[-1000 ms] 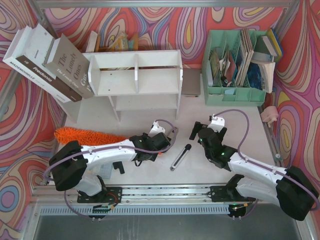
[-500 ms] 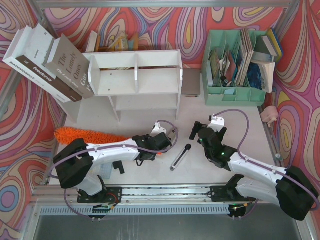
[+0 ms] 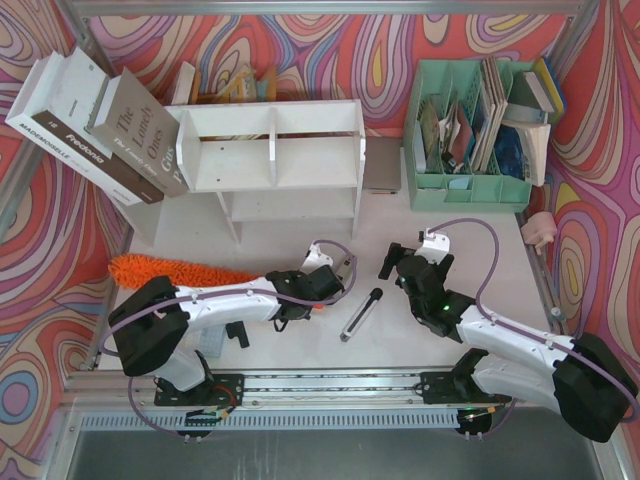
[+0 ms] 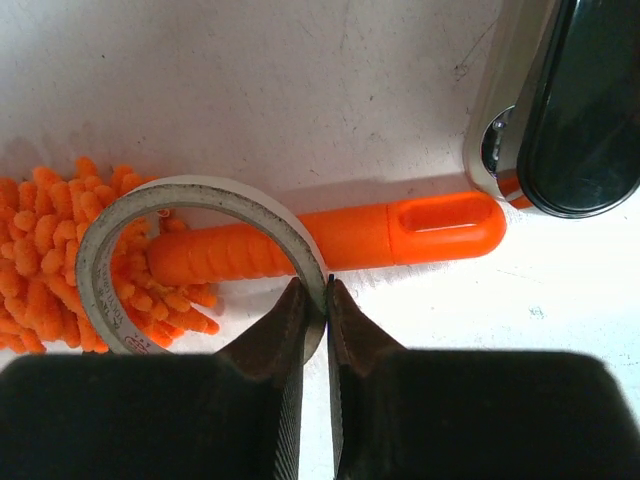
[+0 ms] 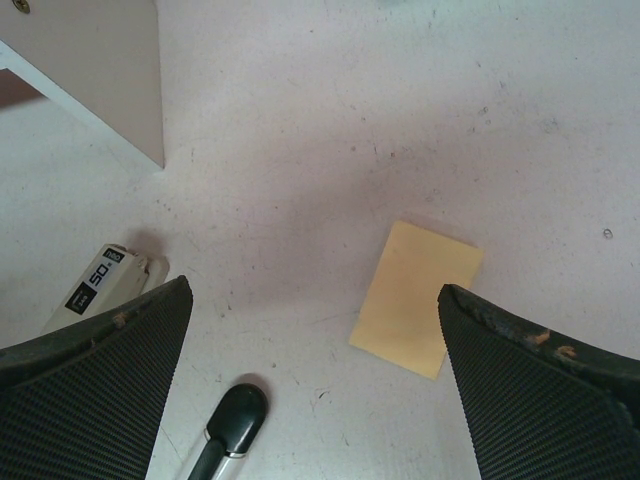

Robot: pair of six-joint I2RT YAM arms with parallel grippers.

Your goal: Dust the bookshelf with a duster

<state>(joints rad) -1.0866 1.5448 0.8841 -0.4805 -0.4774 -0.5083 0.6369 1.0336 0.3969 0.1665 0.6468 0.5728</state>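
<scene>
Left wrist: duster [image 4: 330,240] just beyond jaws pinching ring [image 4: 190,190].

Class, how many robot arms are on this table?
2: the left arm reaches toward the duster at near left; the right arm lies at near right. None seems hidden.

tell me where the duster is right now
Top view: the duster lies on the table at its left side, in front of the bookshelf, fluffy end left. Its handle runs right to the left gripper, under a tape ring.

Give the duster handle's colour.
The duster handle is bright orange, clearest in the left wrist view.
</scene>
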